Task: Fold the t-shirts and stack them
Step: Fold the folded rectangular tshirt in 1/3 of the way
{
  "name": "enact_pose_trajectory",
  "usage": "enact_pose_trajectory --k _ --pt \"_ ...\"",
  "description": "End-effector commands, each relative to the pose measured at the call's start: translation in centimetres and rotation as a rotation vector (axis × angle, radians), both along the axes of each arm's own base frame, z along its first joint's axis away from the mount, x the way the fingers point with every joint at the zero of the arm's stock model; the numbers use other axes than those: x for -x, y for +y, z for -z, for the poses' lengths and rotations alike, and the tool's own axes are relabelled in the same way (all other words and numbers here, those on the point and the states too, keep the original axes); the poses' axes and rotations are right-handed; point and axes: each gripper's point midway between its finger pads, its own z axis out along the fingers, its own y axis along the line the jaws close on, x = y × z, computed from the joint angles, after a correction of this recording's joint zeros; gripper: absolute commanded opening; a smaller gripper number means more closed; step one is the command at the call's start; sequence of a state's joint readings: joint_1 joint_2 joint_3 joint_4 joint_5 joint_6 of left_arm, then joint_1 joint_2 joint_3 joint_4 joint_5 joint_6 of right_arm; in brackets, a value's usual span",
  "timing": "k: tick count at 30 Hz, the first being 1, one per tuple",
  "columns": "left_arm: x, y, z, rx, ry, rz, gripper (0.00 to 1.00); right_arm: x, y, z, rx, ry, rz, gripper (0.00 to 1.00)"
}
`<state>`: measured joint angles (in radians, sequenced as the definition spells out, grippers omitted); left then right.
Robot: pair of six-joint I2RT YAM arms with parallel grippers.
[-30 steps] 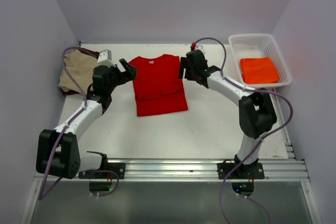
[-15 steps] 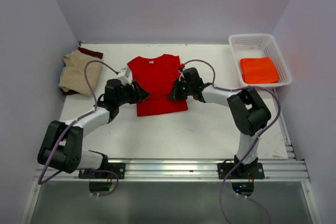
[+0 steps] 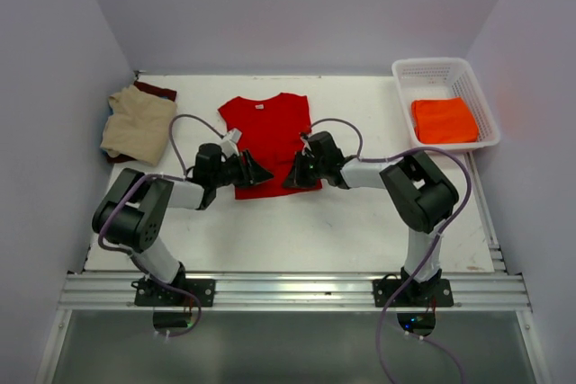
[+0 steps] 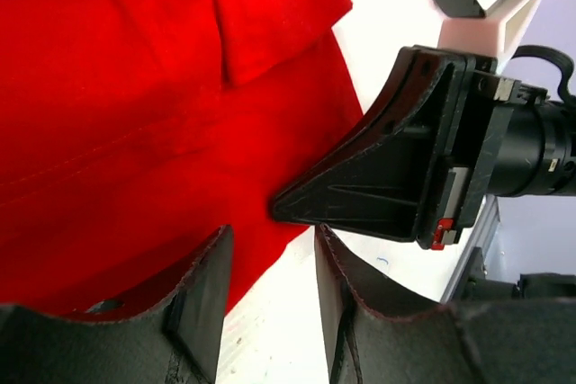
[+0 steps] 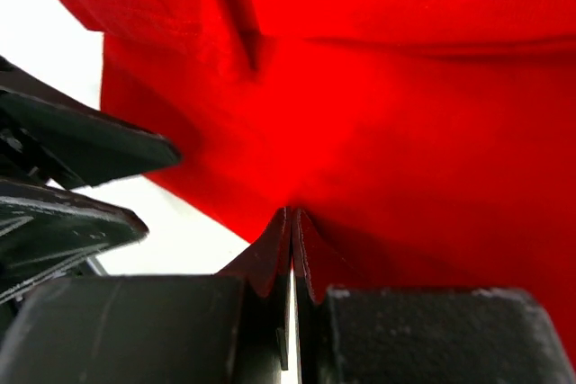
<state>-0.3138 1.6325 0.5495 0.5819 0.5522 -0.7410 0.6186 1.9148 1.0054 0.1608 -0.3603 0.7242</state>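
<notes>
A bright red t-shirt [image 3: 268, 132] with a small white neck label lies flat mid-table, sleeves folded in. Both grippers sit low at its near hem, tips facing each other. My right gripper [image 3: 291, 179] is shut, and the red cloth [image 5: 405, 114] puckers into its tips [image 5: 292, 211]. My left gripper [image 3: 265, 171] stands partly open. The hem's edge [image 4: 135, 87] lies between its tips [image 4: 270, 238], with white table showing in the gap. A tan t-shirt [image 3: 137, 123] lies at the far left over a dark maroon one [image 3: 159, 90]. An orange t-shirt [image 3: 444, 120] lies folded in the basket.
A white plastic basket [image 3: 402, 74] stands at the back right corner. Walls close the table on the left, back and right. A metal rail [image 3: 297, 287] with both arm bases runs along the near edge. The two grippers are only a few centimetres apart.
Both arms have swung from beside the shirt's shoulders down to its near hem and toward each other. The right gripper has shut there, and the left jaws have narrowed.
</notes>
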Motion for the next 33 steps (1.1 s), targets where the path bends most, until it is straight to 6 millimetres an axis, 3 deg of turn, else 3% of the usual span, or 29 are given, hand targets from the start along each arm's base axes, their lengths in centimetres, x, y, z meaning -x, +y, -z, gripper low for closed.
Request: enact_pose_trajectory --k 1,8,16,21,23,28,33 --pt "-0.9 -2.1 -3.0 0.142 -0.092 0.066 0.44 -0.7 0.3 0.5 0.02 -0.041 0.007 0.0" --pt "-2.0 -4.5 -2.1 0.207 -0.047 0.095 0.4 -1.0 0.4 1.5 0.047 -0.036 0.007 0.0" --pt "-5.6 -4.8 -0.5 0.14 -0.018 0.026 0.37 -0.7 0.4 1.9 0.055 -0.034 0.0 0.0" --pt "-6.8 -3.7 1.6 0.023 0.059 -0.058 0.17 -0.3 0.0 2.1 0.065 -0.035 -0.003 0.0" --pt "-7.0 -3.6 1.5 -0.028 0.041 -0.062 0.0 -0.2 0.0 2.2 0.065 -0.033 -0.004 0.0" --pt "-6.6 -3.7 1.3 -0.094 0.038 -0.039 0.0 0.0 0.0 2.7 0.07 -0.021 -0.007 0.0" --pt "-4.6 -3.6 2.0 -0.174 0.085 -0.017 0.0 -0.1 -0.2 3.0 0.081 -0.02 -0.005 0.0"
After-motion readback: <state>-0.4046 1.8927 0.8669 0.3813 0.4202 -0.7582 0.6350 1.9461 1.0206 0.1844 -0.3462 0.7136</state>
